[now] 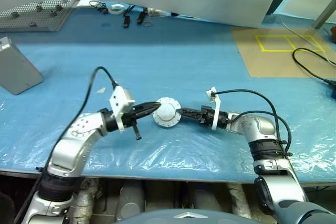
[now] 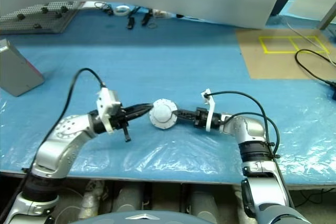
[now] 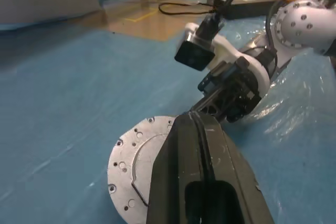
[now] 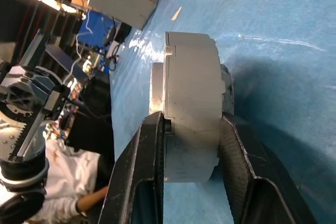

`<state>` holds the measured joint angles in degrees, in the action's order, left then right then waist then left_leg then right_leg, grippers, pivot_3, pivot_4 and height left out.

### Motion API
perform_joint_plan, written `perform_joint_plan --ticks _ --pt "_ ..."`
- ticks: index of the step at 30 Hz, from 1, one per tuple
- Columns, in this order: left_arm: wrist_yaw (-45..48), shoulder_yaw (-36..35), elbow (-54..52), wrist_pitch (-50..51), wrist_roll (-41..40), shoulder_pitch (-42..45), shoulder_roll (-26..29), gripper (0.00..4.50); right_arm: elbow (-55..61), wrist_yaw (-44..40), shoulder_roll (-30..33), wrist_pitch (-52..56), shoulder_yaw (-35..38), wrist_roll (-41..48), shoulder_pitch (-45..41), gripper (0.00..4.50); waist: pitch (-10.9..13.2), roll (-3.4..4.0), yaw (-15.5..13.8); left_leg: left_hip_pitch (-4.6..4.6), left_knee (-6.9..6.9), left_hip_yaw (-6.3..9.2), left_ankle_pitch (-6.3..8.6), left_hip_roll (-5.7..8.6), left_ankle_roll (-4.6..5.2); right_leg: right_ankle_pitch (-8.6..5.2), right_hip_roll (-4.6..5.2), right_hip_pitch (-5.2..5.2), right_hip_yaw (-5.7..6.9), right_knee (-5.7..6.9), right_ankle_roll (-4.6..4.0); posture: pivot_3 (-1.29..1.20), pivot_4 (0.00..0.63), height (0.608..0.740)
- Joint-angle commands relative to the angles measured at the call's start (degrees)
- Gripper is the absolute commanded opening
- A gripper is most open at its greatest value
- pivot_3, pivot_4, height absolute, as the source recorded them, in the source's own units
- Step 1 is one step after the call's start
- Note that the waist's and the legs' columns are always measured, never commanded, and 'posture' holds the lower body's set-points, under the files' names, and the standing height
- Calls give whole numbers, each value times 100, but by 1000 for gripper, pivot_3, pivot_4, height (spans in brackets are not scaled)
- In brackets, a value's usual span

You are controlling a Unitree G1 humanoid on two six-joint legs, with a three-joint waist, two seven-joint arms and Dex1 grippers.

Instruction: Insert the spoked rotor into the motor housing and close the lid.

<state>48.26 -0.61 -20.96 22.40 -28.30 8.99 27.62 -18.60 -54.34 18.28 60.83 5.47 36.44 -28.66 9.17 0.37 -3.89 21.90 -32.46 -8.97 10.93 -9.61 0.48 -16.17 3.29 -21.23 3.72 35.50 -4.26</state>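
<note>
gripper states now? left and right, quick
Left gripper: shut, empty, tips beside the motor housing.
Right gripper: shut on the motor housing, held above the table.

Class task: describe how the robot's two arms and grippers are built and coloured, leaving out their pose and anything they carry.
Both arms are silver-grey metal with rounded, bolt-dotted joint shells and black ribbed collars. The left gripper and right gripper each have two black fingers. A white bracket carrying a small boxy camera sits on each wrist. A black cable loops from each bracket back along its arm.
</note>
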Motion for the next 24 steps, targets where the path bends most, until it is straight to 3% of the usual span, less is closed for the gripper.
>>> perform_joint_plan --ticks 1,8,16,24 --pt "-298 -481 -97 356 -403 -204 38 0 30 347 -188 443 594 550 -290 1061 7 4 -3 3 0 0 0 0 0 0 0 -3 0 0 0 0 150 740" --pt "-1015 -1046 119 1629 -1552 -206 -261 0 229 1226 -682 1358 1686 1466 -745 1061 22 10 -27 73 -16 0 -3 2 -2 2 0 -76 1 23 3 0 150 740" --pt "-968 -1209 516 1611 -1999 -205 -616 0 736 1909 -981 1739 2139 2160 -970 1061 22 10 -49 133 -40 6 -4 0 -3 17 -1 -117 7 28 27 0 150 740" --pt "-655 -1532 795 1645 -2855 -452 -964 2526 1011 2398 -1075 1888 2208 2559 -988 1061 22 10 -55 123 -36 7 -4 -1 -5 18 -2 -111 8 31 28 0 150 740"
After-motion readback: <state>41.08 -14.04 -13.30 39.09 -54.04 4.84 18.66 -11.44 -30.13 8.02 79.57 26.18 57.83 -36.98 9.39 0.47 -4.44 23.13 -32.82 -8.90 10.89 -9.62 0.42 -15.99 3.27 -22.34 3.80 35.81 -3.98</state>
